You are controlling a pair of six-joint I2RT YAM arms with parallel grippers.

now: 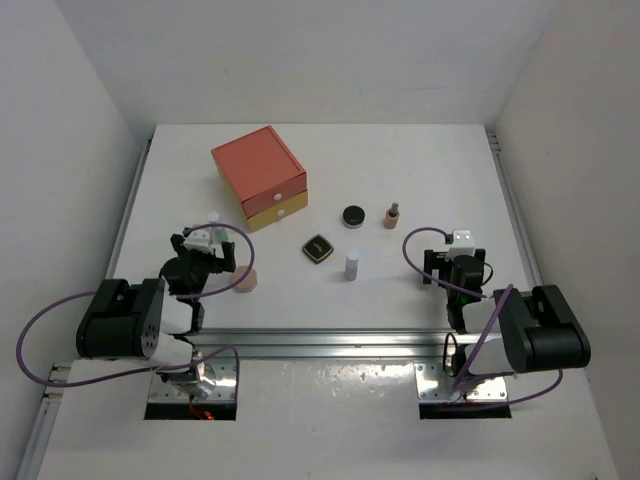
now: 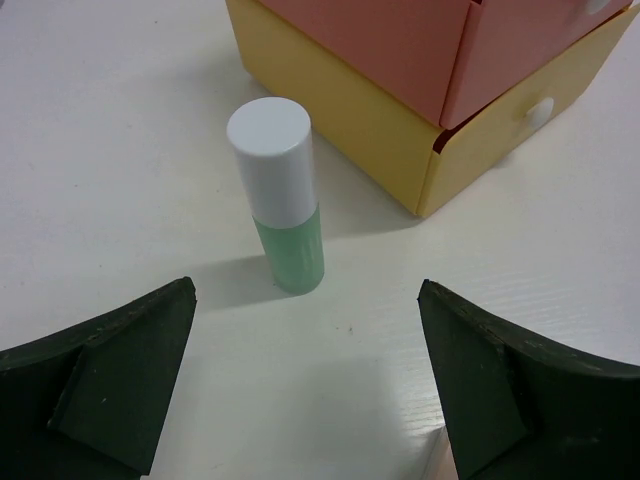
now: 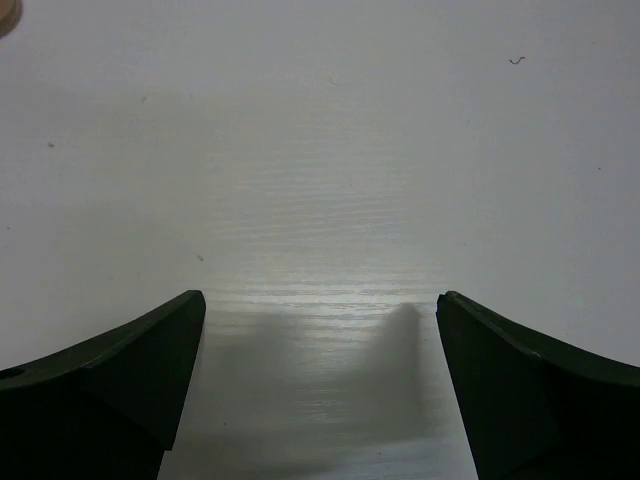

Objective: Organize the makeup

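Standing near the drawer box (image 2: 380, 130), a white-capped bottle (image 2: 285, 200) faces the left hand (image 2: 307, 290)

Top view overlooks the whole table (image 1: 400, 160); left wrist closely shares its drawer box (image 1: 258, 176).

No readable text, even on black square compact (image 1: 318, 249).

Lab test cell: white booth walls (image 1: 60, 120), alu rail (image 1: 330, 342), bolted arm bases (image 1: 190, 382).
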